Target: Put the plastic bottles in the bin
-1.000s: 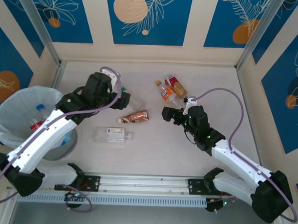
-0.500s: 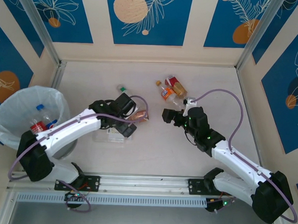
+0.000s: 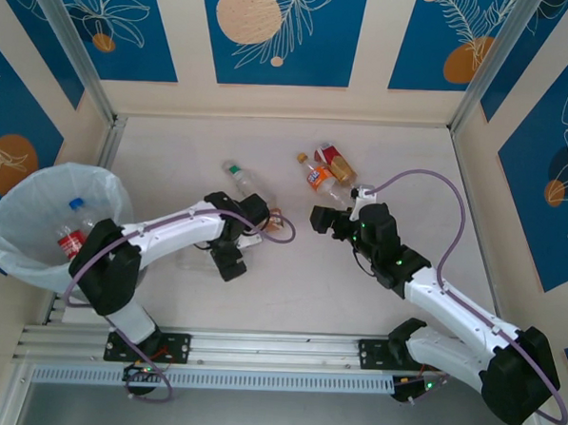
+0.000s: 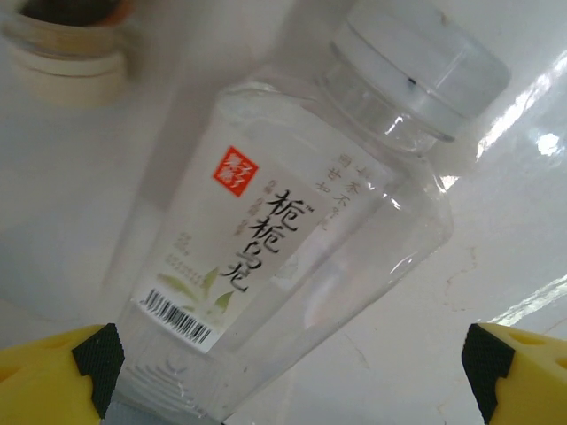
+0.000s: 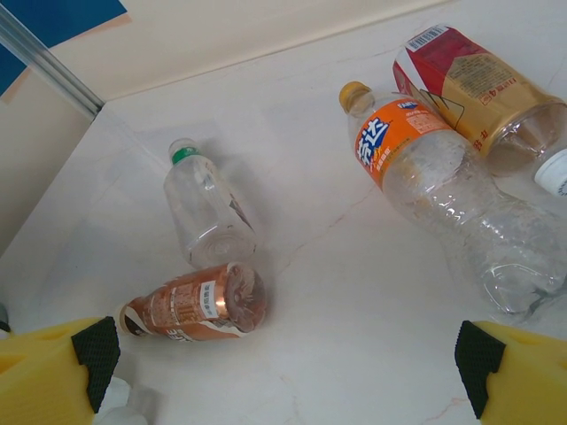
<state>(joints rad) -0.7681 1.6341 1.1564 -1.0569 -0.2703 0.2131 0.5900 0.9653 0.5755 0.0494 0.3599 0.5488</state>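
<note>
looking down from above, i have the bin at the far left, lined with a white bag. two bottles already lie inside it: a blue-capped bottle and a red-labelled bottle.

next along, the left arm reaches out low over the desk. the left end effector is spread wide. on its wrist camera the left end effector has a yellow fingertip at each side, straddling the base of a clear white-labelled bottle that lies on its side. there is a clear gap on the right side, so nothing is gripped. a blurred cream cap sits at the top left of that view.

just beyond the arm, a clear green-capped bottle lies on the desk. a brown bottle lies just beside the arm's wrist, mostly hidden by it.

toward the middle back, an orange-labelled bottle and a red and gold bottle lie touching each other.

right of centre, the right end effector hangs above the desk. its fingers are wide apart and hold nothing. its own camera shows the right end effector facing the green-capped bottle, with the brown bottle just in front of it. the orange-labelled bottle and the red and gold bottle are off to the right.
</note>
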